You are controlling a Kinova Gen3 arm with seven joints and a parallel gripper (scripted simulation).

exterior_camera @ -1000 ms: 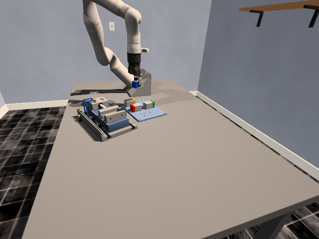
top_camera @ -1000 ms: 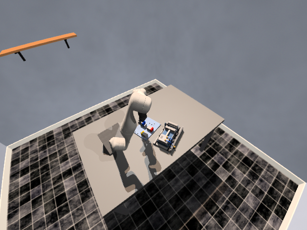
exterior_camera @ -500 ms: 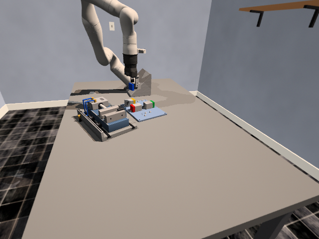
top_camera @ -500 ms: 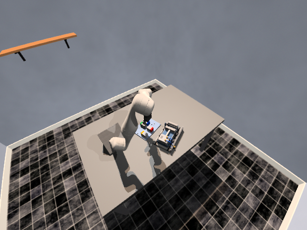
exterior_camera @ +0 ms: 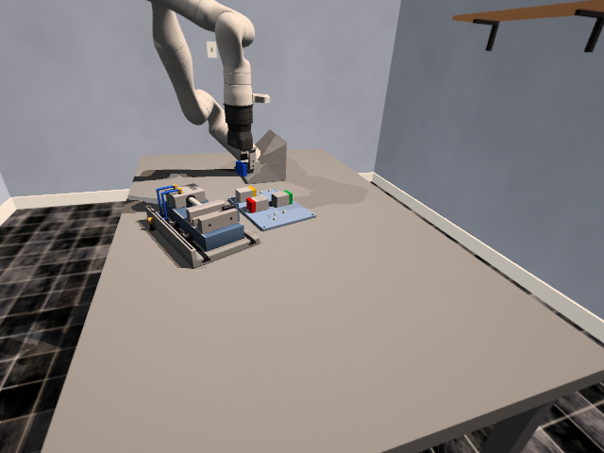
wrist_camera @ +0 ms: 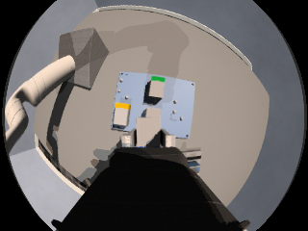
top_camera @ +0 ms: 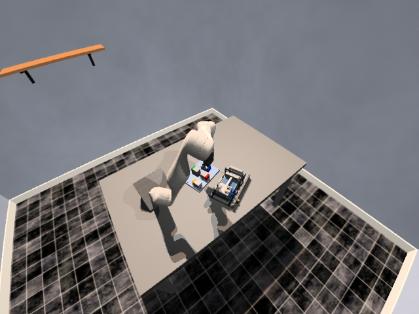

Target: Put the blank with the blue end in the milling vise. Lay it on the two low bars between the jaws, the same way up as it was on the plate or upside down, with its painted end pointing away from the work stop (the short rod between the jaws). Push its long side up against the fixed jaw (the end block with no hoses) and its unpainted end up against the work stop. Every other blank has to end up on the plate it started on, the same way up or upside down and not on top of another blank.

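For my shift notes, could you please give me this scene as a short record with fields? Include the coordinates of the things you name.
held: blue-ended blank (top_camera: 208,167) (exterior_camera: 241,168) (wrist_camera: 148,131), between the jaws, raised above the table
on plate: red-ended blank (top_camera: 204,175) (exterior_camera: 257,203), green-ended blank (top_camera: 196,171) (exterior_camera: 281,197) (wrist_camera: 156,88), yellow-ended blank (top_camera: 196,183) (exterior_camera: 245,193) (wrist_camera: 121,115)
vise: beside the plate; blue-ended blank not yet in it

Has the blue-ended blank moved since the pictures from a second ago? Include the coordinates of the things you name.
Yes. The blue-ended blank (top_camera: 208,167) (exterior_camera: 241,168) (wrist_camera: 148,131) has shifted toward the milling vise (top_camera: 221,195) (exterior_camera: 224,237) (wrist_camera: 192,155), going rightward in the top view and left and down in the exterior picture.
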